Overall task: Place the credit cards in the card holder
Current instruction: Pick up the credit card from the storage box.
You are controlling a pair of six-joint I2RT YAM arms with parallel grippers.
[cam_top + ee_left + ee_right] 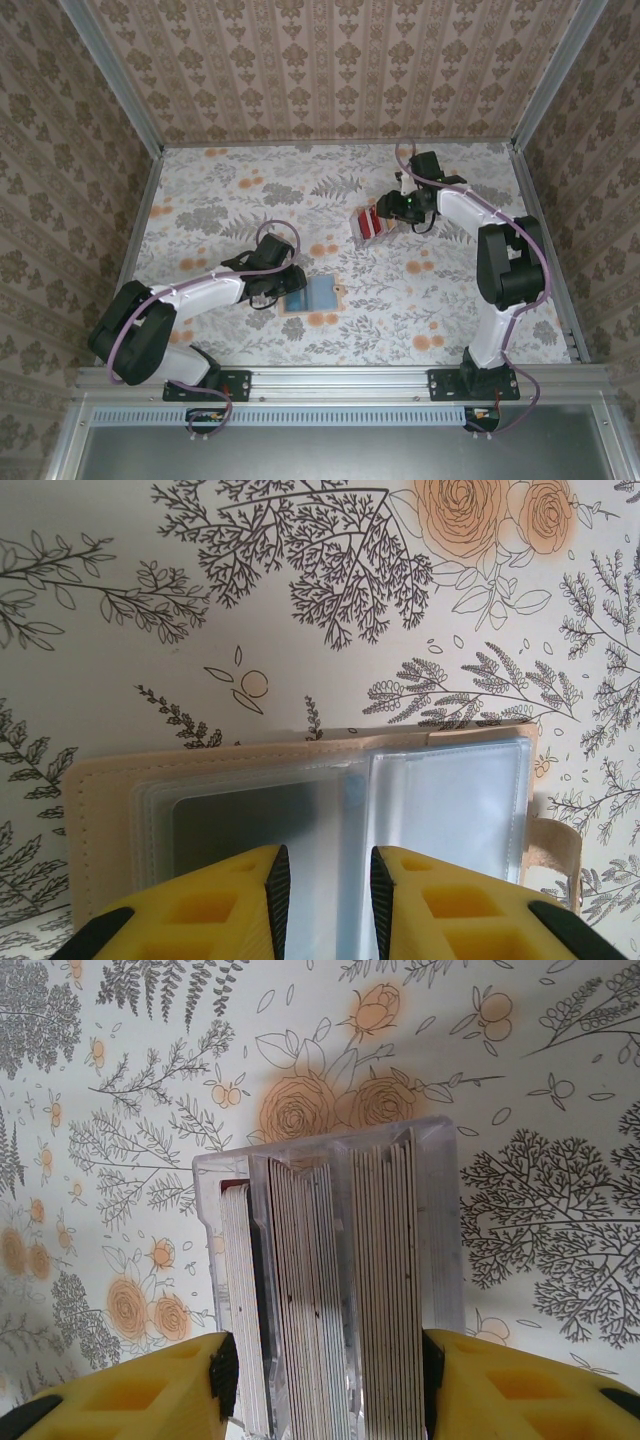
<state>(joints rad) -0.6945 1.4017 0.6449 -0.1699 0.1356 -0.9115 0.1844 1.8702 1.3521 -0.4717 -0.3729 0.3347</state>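
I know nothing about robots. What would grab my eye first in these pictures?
Probably the right gripper, toward the back right of the flowery table, partly open over a clear box packed with cards standing on edge. Then the card holder near the table's middle, lying open with its clear sleeves showing, and the left gripper with its yellow fingers slightly apart over it.
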